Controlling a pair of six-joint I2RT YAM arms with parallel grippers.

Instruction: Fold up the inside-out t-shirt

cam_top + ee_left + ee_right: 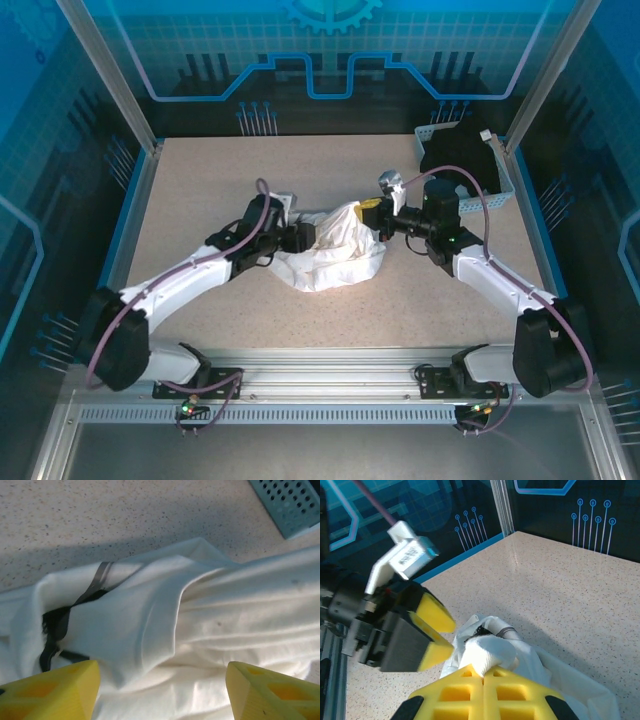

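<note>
So the table (200,180) is carrying the inside-out t-shirt (335,255), which is lying bunched up mid-table between both arms. The basket (508,190) is sitting in the far right corner with the black garment (455,155) in it. The left gripper (162,680) is gaping wide at the cloth, and the right gripper (484,672) is pinching a fold of it.

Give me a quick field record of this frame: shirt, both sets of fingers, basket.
t-shirt: white, bunched mid-table, not folded
left fingers: apart, over the shirt's left side, gripping nothing
right fingers: shut on a fold at the shirt's right end
basket: far right corner of the table, apart from the shirt
black garment: in the basket
</note>
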